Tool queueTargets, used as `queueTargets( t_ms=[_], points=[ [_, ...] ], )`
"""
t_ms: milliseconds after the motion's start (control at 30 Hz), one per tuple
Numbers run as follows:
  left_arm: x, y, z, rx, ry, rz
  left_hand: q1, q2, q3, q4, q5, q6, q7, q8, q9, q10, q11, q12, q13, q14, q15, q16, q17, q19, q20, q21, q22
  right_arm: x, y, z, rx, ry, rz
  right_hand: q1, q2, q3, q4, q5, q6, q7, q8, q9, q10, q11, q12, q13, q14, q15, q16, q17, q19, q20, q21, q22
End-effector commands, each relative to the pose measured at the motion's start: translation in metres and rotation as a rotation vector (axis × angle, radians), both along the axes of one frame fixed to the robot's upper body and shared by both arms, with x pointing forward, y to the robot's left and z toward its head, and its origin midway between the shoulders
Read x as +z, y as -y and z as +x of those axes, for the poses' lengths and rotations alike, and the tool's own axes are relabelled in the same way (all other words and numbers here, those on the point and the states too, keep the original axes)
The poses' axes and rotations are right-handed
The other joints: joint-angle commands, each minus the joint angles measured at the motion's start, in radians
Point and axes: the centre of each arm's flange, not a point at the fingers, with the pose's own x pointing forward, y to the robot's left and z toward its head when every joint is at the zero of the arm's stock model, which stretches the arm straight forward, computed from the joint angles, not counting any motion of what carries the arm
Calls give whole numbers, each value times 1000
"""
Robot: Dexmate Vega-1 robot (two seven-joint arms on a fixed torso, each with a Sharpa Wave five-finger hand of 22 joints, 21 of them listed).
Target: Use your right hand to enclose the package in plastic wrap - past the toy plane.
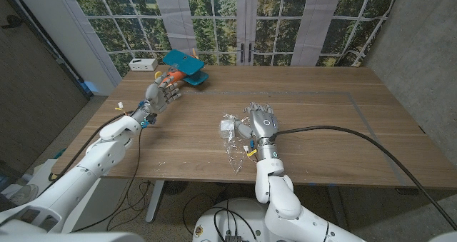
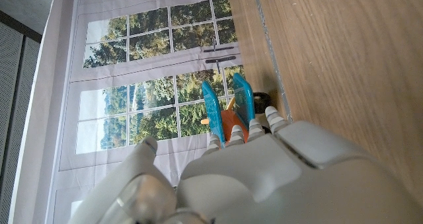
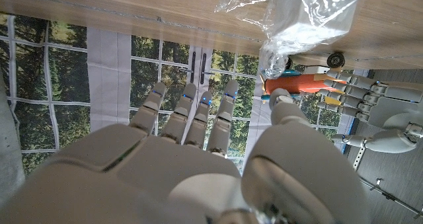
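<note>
A small white package [image 1: 228, 126] lies in crumpled clear plastic wrap [image 1: 234, 150] near the table's front middle. My right hand [image 1: 263, 122] stands just to the package's right, holding nothing, with its fingers apart and pointing toward the windows. In the right wrist view the plastic wrap [image 3: 305, 18] lies just beyond the thumb. The toy plane [image 1: 184, 65], with blue wings and an orange body, stands at the back left. My left hand [image 1: 160, 95] reaches toward it with straight fingers; the fingertips are at the orange body. The left wrist view shows the toy plane [image 2: 232, 115] just past those fingers.
A white box [image 1: 143, 63] sits at the back left edge beside the plane. The wooden table [image 1: 335, 106] has a tape line across its back and down its right side. Windows stand behind the far edge. A black cable [image 1: 357, 138] runs from my right arm over the table's right front.
</note>
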Motion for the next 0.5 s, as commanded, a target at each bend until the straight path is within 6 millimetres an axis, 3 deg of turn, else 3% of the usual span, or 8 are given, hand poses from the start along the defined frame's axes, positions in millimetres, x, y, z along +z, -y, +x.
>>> queueTargets(
  t_ms=[33,233,500],
  points=[
    [6,4,8,-22,3,12,6,-4,1,-3,1,-87,-4,2,2,-33,-4,-1,2,8,5,2,3,4,1,0,4,-16,15,-23,21,-1,-19,27,0,15,-22,6,52,1,32,12,29,-8,9,-1,23,-55,-1,-4,22,-3,10,4],
    [6,5,8,-23,4,13,6,-4,1,-3,1,-89,-4,2,2,-32,-6,-1,2,8,5,2,3,4,1,0,4,-23,21,-32,20,-11,-37,55,-4,35,-44,13,140,5,93,35,70,-20,19,3,55,-71,5,-8,50,-17,17,5],
    [6,8,8,-30,3,19,7,-3,1,-4,1,-90,-3,2,2,-30,-5,0,2,8,4,1,3,4,1,0,4,-32,28,-43,53,-74,-84,44,-26,27,-44,14,92,3,94,51,51,-17,8,6,32,-66,-7,-6,45,-18,12,5]
  ],
)
